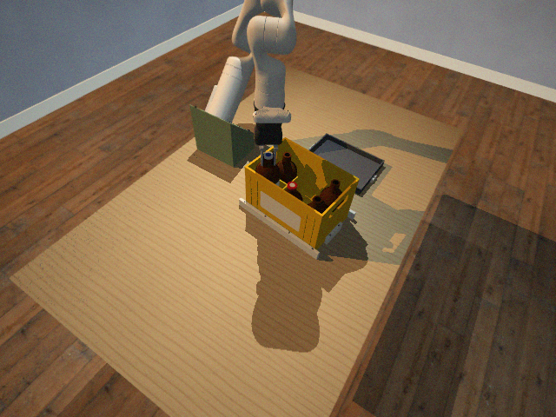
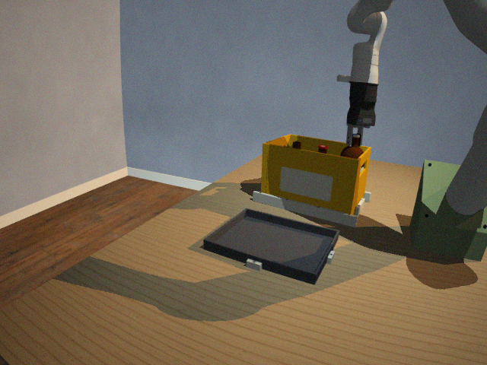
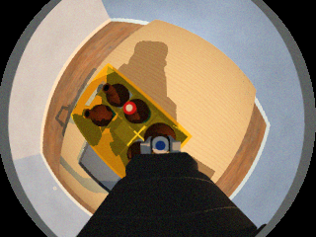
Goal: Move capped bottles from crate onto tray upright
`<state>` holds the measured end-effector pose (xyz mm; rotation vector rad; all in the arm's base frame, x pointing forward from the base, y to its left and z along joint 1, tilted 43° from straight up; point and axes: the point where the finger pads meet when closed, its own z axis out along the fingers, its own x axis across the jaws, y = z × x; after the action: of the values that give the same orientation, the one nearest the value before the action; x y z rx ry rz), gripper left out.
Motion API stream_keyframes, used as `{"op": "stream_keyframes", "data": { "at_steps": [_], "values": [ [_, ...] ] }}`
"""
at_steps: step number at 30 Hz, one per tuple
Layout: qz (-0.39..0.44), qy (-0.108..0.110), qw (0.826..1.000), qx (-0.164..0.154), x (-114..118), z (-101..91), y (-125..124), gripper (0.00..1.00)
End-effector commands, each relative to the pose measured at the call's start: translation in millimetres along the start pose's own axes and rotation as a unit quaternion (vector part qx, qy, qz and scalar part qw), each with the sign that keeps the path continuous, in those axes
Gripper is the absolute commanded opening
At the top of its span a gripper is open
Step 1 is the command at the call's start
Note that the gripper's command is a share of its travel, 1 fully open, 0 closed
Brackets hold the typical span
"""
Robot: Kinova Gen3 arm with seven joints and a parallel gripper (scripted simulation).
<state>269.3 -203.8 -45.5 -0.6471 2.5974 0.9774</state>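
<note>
My gripper [image 1: 268, 158] [image 2: 354, 142] [image 3: 160, 141] is shut on the neck of a brown blue-capped bottle [image 1: 268, 173] [image 2: 351, 152] [image 3: 160, 131]. The bottle hangs upright, partly raised, its shoulder at rim height and its lower part hidden inside the yellow crate [image 1: 253, 184] [image 2: 271, 169] [image 3: 148, 100]. A red-capped bottle [image 1: 292, 185] [image 2: 323, 148] [image 3: 129, 108] stands in the crate. An open bottle [image 1: 287, 169] is close beside the held one. Two more open bottles [image 1: 332, 192] [image 3: 100, 115] are at the crate's other end. The dark tray [image 1: 350, 159] [image 2: 267, 237] [image 3: 96, 165] holds nothing.
White strips [image 1: 278, 228] [image 2: 307, 212] lie along the crate's base. Small light blocks [image 2: 253, 264] touch the tray's outer edge. A green box [image 1: 210, 139] [image 2: 436, 231] stands near the arm, beyond the crate's end where the held bottle is. The crate wall lies between bottle and tray.
</note>
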Motion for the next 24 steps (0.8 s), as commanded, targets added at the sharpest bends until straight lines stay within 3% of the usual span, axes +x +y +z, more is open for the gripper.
{"op": "stream_keyframes", "data": {
  "at_steps": [1,24],
  "values": [
    [0.0,0.0,1.0,0.006,-0.3,-11.3,-3.4,0.0],
    [-0.001,0.0,1.0,0.009,-0.7,-76.9,-4.7,0.0]
  ]
}}
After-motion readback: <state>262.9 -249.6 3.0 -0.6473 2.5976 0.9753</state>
